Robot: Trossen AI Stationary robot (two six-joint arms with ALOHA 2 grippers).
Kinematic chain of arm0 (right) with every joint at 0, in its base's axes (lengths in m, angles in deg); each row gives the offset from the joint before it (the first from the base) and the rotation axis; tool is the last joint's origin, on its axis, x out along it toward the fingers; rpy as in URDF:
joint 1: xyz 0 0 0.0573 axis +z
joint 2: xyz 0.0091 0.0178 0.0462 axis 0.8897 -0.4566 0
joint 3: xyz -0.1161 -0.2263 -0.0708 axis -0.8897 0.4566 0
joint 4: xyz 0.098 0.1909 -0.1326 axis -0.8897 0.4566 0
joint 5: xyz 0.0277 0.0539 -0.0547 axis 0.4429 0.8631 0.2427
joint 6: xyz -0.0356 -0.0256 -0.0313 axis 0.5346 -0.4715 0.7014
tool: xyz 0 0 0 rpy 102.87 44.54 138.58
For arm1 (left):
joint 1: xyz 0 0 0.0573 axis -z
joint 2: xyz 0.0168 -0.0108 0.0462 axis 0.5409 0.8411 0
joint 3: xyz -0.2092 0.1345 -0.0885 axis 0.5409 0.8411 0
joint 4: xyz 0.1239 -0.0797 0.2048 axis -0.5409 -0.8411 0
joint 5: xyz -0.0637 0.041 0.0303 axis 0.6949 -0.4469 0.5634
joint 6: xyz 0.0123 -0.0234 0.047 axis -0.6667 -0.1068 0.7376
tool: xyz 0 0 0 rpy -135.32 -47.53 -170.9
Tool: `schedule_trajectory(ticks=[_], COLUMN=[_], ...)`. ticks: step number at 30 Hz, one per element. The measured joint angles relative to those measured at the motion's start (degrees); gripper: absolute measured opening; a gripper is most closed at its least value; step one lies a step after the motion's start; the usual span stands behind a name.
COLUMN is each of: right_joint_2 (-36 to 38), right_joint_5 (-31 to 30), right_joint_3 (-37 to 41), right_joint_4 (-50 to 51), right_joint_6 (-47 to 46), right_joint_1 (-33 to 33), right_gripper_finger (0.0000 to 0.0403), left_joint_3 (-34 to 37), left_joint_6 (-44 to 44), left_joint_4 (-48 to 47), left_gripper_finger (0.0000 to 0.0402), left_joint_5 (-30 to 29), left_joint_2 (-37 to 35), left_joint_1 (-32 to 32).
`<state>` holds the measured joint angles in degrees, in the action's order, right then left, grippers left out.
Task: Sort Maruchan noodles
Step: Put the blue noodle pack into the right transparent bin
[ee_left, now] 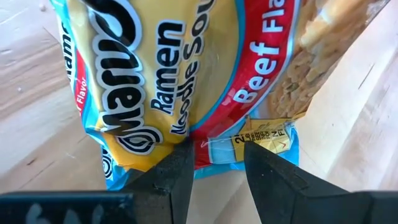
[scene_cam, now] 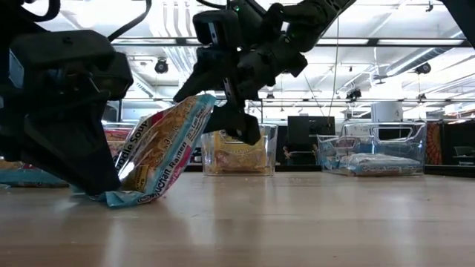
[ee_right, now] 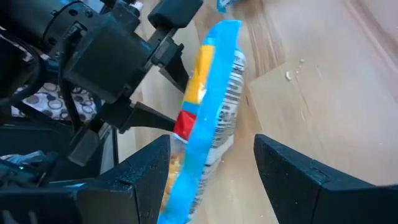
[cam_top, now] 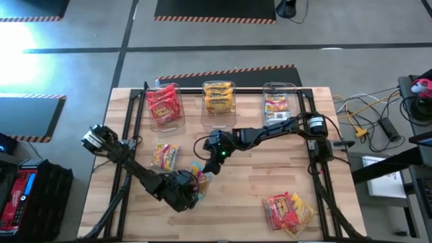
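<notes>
- Blue-edged and crinkly, a Maruchan beef ramen packet [scene_cam: 165, 152] stands tilted on edge on the wooden surface [cam_top: 256, 182], just left of centre in the high view.
- The left gripper [ee_left: 214, 163] pinches the packet's bottom seam between its two dark fingers [ee_left: 176, 174], closed on the plastic.
- The right gripper [ee_right: 211, 165] sits over the packet's upper edge, its fingers spread on either side of it and, as far as the right wrist view shows, not touching.
- Three clear bins line the upper edge of the surface: the left bin [cam_top: 165, 106] holds red packets, the middle bin [cam_top: 219, 98] yellow ones, the right bin [cam_top: 280, 106] multicoloured ones.
- A loose packet [cam_top: 166, 156] lies flat at centre left, near the left arm.
- A small pile of packets [cam_top: 289, 210] lies at the lower right of the surface, well apart from both grippers.
</notes>
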<state>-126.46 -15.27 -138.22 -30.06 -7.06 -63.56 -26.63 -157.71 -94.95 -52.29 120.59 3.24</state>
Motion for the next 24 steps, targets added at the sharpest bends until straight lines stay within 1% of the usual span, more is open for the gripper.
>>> schedule_trajectory(ticks=[3, 14, 19, 24], right_joint_2=[0.0, 0.0, -0.6, -3.6], right_joint_5=[-0.7, -7.5, -8.0, -7.6], right_joint_3=[0.0, 0.0, 0.1, 0.1], right_joint_4=[-0.8, -0.8, -1.0, -1.2], right_joint_6=[-0.1, 0.4, 1.2, 0.9], right_joint_1=[0.4, 1.5, 1.6, 2.0], right_gripper_finger=[0.0222, 0.0222, 0.0221, 0.0219], left_joint_3=[0.1, 0.1, 0.2, 0.3], left_joint_6=[0.0, 0.4, -0.3, -0.5], left_joint_4=[0.0, 0.0, 0.3, 1.2], left_gripper_finger=[0.0126, 0.0126, 0.0126, 0.0126], left_joint_5=[-0.2, -1.1, -2.8, -3.6], left_joint_2=[0.0, 0.0, 0.1, 0.2], left_joint_1=[-0.5, -2.4, -2.7, -2.9])
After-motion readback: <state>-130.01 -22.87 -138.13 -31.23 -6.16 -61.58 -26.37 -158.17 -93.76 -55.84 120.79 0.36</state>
